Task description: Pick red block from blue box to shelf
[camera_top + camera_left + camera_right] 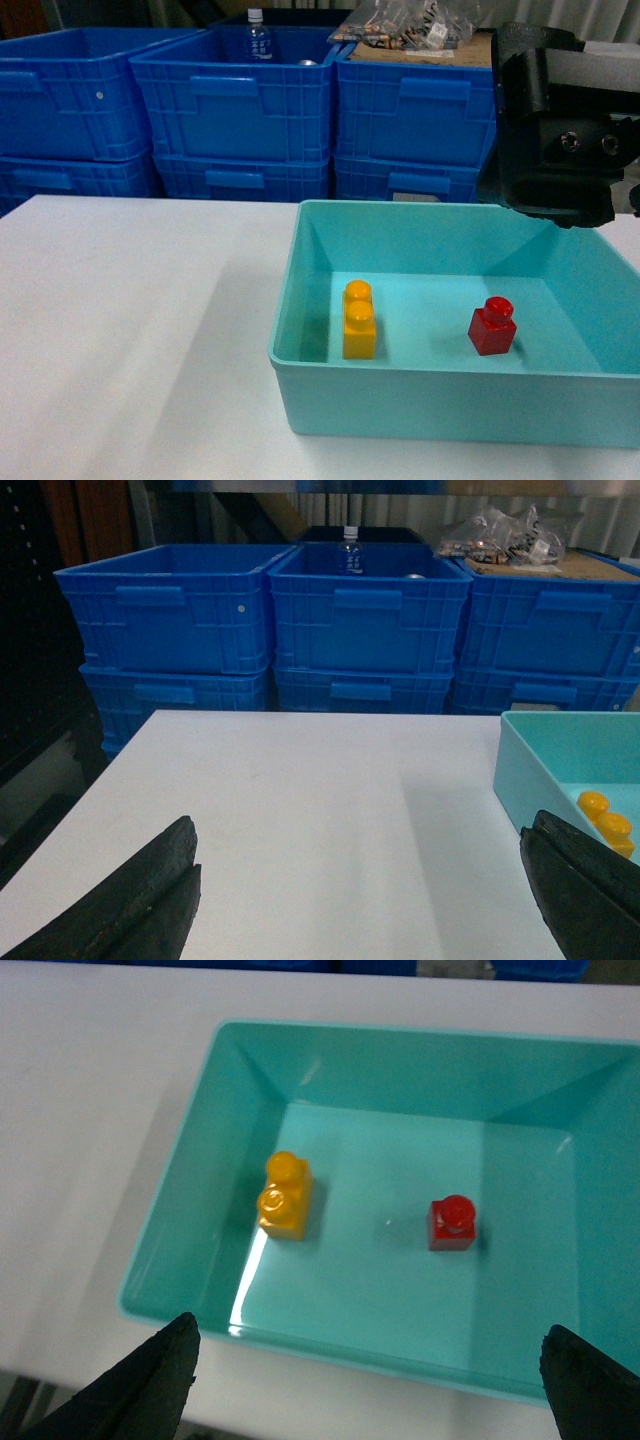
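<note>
Turquoise plastic, the one blue box (300, 390) holds two bricks: one red block (492, 326) at 3 o'clock of one yellow two-stud brick (359, 319), apart. Right gripper (365, 1380) hangs above, spread wide; left gripper (360, 900) likewise spread, over the white table (130, 340). Six dark blue crates (235, 95) stand at 12 o'clock.

Matte black fingers (160, 1375), bolted wrist housing (560, 130)

The red block (492, 327) was a small glossy cube with one round stud on top, and it stood upright on the floor of the blue box (440, 406), right of the middle. The box was a wide, shallow turquoise tray with sloping walls. The shelf could not be made out in any view.
</note>
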